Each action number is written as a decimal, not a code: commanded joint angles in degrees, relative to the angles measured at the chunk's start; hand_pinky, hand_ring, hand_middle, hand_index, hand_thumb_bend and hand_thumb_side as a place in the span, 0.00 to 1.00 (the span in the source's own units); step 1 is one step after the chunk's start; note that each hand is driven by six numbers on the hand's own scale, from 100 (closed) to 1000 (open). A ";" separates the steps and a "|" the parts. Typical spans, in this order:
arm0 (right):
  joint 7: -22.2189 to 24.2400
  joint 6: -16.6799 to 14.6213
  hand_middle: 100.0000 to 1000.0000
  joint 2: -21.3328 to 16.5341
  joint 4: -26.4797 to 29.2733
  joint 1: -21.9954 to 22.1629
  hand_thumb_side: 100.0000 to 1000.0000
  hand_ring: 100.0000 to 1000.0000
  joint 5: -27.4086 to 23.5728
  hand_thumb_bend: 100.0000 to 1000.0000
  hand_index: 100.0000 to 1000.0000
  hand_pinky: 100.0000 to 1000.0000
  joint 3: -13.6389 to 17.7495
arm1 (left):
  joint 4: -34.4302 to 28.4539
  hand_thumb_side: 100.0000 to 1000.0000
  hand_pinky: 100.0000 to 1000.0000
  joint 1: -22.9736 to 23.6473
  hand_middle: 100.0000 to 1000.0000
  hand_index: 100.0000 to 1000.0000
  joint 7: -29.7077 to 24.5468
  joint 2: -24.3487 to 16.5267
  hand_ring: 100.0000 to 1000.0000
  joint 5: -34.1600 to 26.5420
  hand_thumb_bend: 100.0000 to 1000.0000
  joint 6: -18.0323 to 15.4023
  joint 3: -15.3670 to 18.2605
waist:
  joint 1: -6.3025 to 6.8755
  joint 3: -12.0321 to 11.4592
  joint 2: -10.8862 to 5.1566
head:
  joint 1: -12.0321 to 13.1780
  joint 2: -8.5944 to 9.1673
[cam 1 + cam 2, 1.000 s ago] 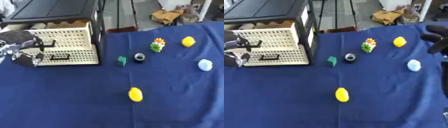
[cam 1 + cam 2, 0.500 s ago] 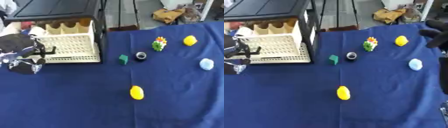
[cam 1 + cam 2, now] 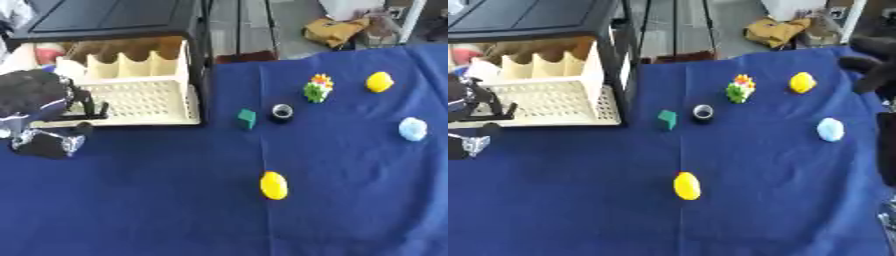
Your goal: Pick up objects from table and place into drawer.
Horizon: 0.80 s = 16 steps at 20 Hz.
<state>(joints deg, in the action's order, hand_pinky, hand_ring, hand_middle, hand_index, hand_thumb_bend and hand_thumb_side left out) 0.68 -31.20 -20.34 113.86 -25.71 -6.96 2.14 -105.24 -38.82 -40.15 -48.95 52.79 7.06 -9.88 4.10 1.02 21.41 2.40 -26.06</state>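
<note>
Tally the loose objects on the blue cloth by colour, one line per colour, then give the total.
Yellow: 2, the yellow object near the far right and the yellow object in the middle
Green: 1, the green block
Black: 1, the black ring
Pale blue: 1, the pale blue object
Multicoloured: 1, the green, yellow and red toy
Total: 6

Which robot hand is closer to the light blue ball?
Right. The right hand hangs well above the table, on the side of the light blue ball at the table's right edge; the left hand is far across, at the drawer.
</note>
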 commanded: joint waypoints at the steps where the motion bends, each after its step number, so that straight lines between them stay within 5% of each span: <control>1: 0.07 0.05 0.44 -0.22 0.73 -0.68 0.95 0.80 -0.63 0.00 0.76 0.74 0.25 | -0.98 0.16 0.00 -0.40 0.07 0.88 -0.46 -2.35 0.00 0.02 0.00 0.17 1.29 | -0.23 -0.16 -1.05 | -0.11 0.44; 10: -0.04 0.25 0.44 -0.36 0.73 -0.56 0.95 0.80 -0.81 0.00 0.76 0.75 0.42 | -4.77 0.16 0.00 0.70 0.07 0.93 -3.61 -3.51 0.00 -2.47 0.00 -1.01 3.45 | -0.22 -0.46 -1.18 | -0.27 0.23; 16: -0.61 0.00 0.45 -0.83 0.73 -0.51 0.95 0.80 -0.80 0.00 0.76 0.74 0.79 | -9.20 0.16 0.00 0.62 0.05 0.94 -0.66 -3.31 0.00 -8.41 0.00 -0.54 6.66 | -0.32 -0.73 -1.44 | -0.68 0.05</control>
<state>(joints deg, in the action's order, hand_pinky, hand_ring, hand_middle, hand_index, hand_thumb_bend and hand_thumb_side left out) 0.36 -31.11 -20.34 113.86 -25.70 -7.18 2.33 -113.18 -37.30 -41.70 -50.47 45.88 6.50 -4.91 3.89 0.34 21.40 1.91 -26.07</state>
